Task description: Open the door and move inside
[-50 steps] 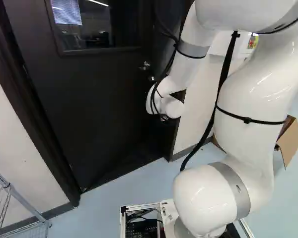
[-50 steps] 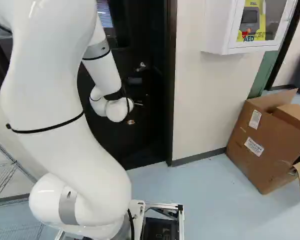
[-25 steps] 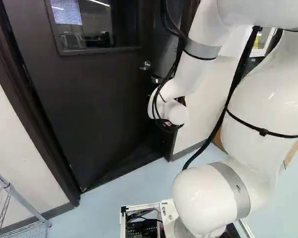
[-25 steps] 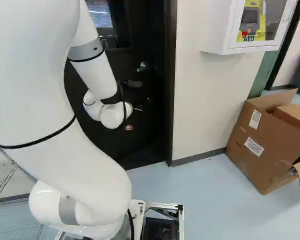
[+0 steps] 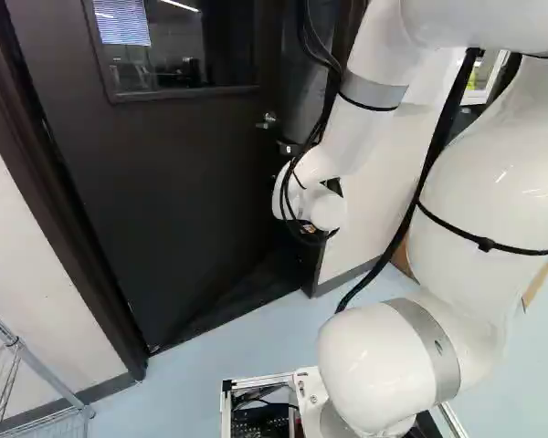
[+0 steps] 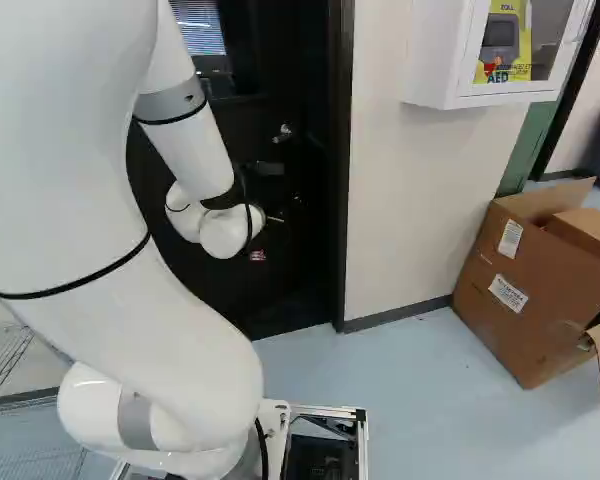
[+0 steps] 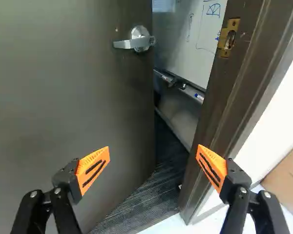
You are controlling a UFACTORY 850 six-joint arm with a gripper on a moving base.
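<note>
1. My claw (image 6: 286,203) hangs close in front of the door (image 5: 183,210); from the wrist, the claw (image 7: 153,155) is spread wide, its orange pads (image 7: 93,168) well apart.
2. The door stands ajar, a gap between its free edge and the frame (image 7: 254,53) (I can see a whiteboard (image 7: 200,53) through it).
3. The lever handle (image 7: 134,43) sits on the door near that edge, ahead of me.
4. Right of the door stands an open cardboard box (image 6: 515,300).

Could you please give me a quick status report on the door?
End effector open, empty. Door ajar, lever handle ungripped. Door frame beyond one finger, possibly in the way.
</note>
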